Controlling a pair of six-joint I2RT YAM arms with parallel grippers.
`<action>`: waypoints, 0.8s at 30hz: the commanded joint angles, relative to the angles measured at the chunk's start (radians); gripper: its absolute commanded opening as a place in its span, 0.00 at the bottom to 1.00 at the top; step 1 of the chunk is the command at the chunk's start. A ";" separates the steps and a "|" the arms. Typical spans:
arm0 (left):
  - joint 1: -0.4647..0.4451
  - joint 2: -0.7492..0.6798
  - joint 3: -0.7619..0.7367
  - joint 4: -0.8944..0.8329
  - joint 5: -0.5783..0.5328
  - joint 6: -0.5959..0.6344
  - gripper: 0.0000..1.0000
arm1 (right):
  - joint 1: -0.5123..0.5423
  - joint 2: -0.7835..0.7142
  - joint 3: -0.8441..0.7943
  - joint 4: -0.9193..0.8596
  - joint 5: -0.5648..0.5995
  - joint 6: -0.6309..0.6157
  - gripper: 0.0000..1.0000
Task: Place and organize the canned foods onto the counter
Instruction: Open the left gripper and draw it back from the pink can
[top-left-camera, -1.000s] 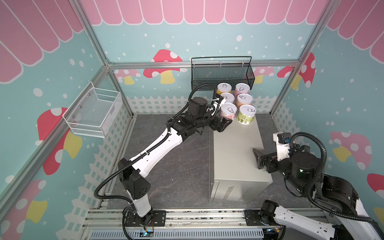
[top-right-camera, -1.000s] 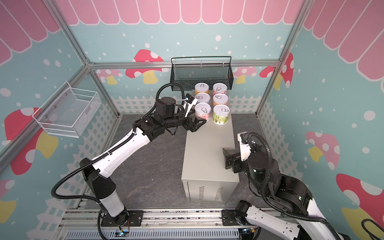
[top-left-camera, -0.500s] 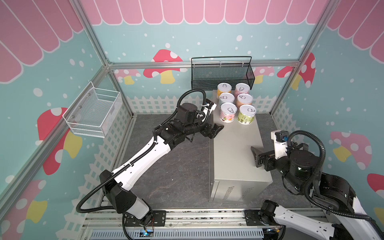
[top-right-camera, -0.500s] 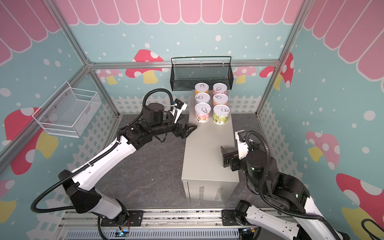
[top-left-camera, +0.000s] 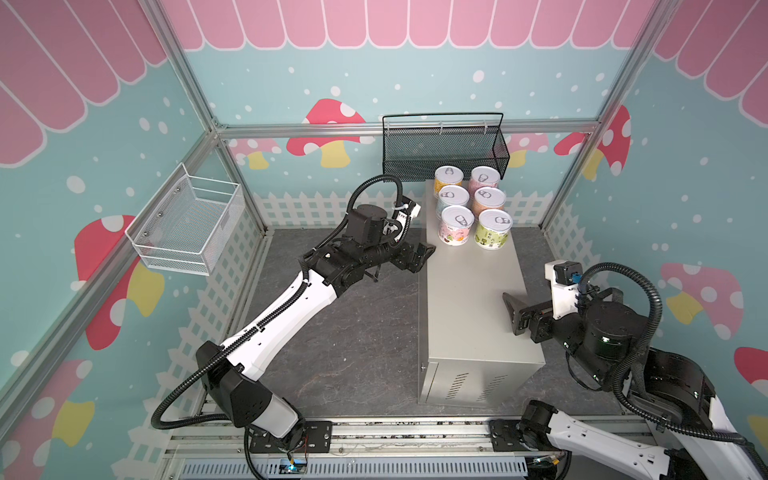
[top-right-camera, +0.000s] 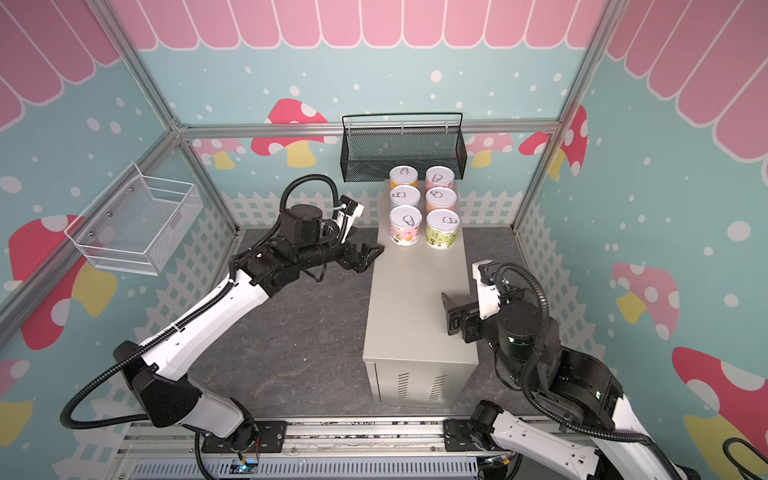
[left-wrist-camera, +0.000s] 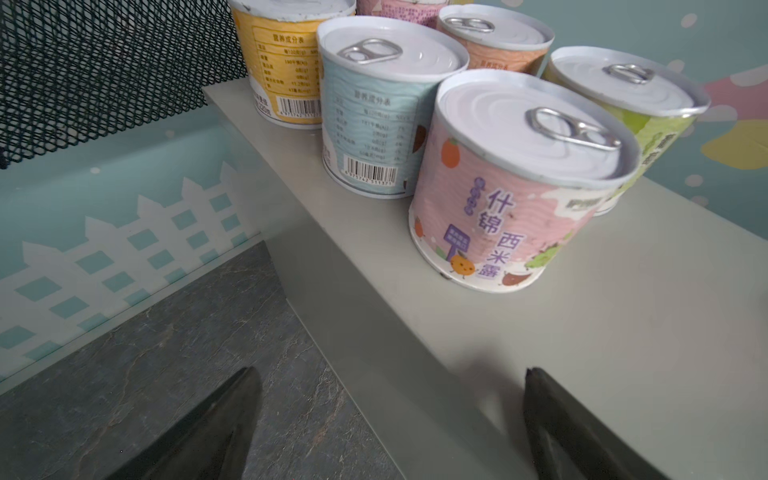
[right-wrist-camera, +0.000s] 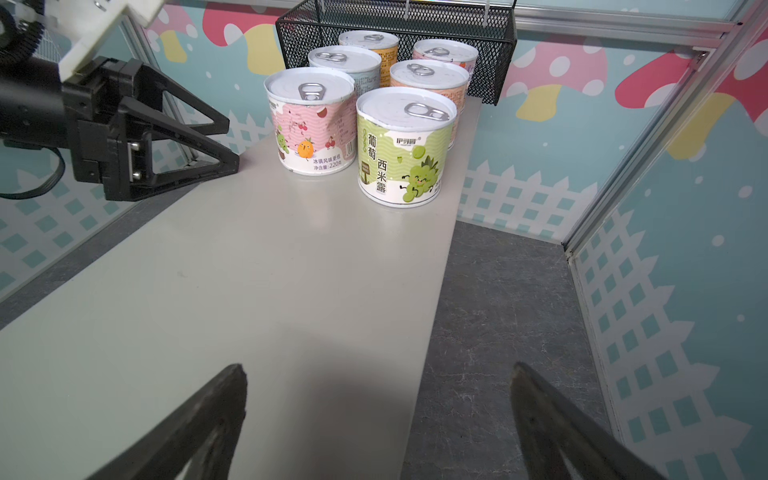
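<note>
Field notes on your rig:
- Both arms match. The left arm (top-left-camera: 291, 320) and right arm (top-left-camera: 598, 446) have white shell links with black joint housings (top-left-camera: 232, 386) between them.
- A black corrugated conduit (top-left-camera: 380, 177) loops off each arm.
- A thinner ribbed hose (top-left-camera: 257, 328) runs along the left shell.
- Each wrist carries a white camera mount (top-left-camera: 561, 295).
- Your jaws are black triangular open-frame fingers, fixed with silver screws (right-wrist-camera: 134, 146).
- A small green light (top-right-camera: 513, 338) glows on the right arm's black housing.
- Black base plates (top-left-camera: 316, 432) sit on the silver rail (top-left-camera: 395, 432).
</note>
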 joint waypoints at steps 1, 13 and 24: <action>0.012 0.049 0.020 -0.033 -0.045 0.004 0.97 | 0.005 -0.018 -0.014 0.009 -0.001 0.010 1.00; 0.025 0.117 0.084 -0.043 -0.050 -0.001 0.98 | 0.005 -0.017 -0.024 0.008 -0.019 0.010 1.00; 0.029 0.147 0.112 -0.048 -0.044 -0.004 0.98 | 0.005 -0.024 -0.029 0.007 -0.018 0.011 0.99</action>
